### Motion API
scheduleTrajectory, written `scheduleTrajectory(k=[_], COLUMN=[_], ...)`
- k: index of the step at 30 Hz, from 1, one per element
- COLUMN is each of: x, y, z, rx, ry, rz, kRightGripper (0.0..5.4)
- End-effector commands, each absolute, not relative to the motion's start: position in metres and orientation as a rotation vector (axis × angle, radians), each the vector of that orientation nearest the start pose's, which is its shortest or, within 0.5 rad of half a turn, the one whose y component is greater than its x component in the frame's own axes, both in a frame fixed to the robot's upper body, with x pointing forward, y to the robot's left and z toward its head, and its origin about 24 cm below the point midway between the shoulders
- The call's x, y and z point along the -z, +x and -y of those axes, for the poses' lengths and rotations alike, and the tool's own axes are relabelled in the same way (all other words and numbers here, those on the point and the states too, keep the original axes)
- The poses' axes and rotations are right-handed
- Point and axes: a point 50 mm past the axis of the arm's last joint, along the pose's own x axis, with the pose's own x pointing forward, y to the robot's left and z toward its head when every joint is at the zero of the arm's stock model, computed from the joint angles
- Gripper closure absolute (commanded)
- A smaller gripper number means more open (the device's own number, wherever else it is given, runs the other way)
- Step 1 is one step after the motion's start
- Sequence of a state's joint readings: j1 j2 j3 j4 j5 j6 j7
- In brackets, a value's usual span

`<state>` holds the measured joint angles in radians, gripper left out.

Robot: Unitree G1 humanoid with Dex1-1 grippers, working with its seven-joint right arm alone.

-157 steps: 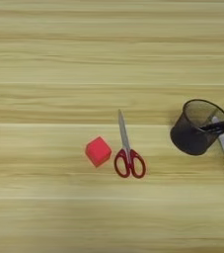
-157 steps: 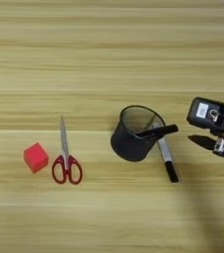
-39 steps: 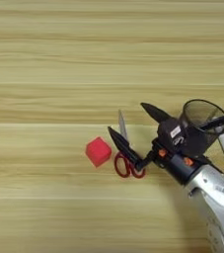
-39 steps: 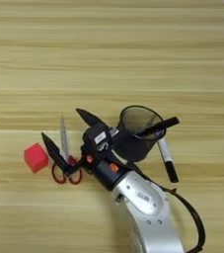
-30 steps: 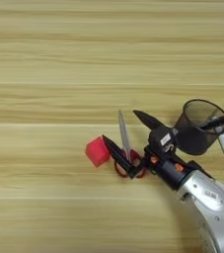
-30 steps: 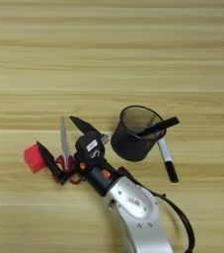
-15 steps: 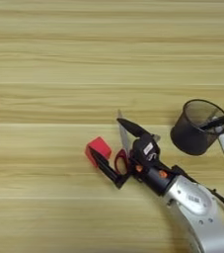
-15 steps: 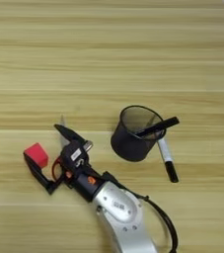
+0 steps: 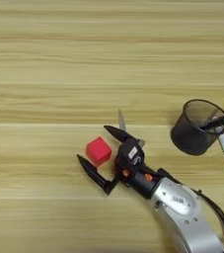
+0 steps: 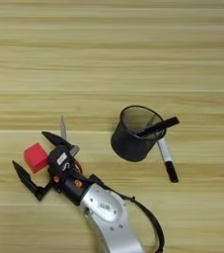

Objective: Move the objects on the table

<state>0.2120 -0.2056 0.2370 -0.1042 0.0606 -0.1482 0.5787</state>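
Reaching further left than half a second ago, the end effector point(image 9: 99, 148) now brackets the red cube point(image 9: 98, 150), fingers spread wide, touching neither side. Scissors point(image 9: 122, 120) lie mostly hidden beneath it. Well right on the bench point(image 9: 44, 59), a black marker pen point(image 10: 166, 159) lies beside a mesh cup point(image 10: 133, 132).
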Motion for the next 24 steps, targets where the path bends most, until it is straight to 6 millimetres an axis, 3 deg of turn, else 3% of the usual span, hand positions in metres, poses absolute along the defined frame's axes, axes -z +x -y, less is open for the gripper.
scheduleTrajectory(k=[1, 24], x=[-0.039, -0.024], y=[0.201, 0.204], z=[0.110, 0.111], rx=[-0.775, -0.777], ry=[-0.119, -0.122], rz=[0.073, -0.004], kRightGripper=[0.02, 0.02])
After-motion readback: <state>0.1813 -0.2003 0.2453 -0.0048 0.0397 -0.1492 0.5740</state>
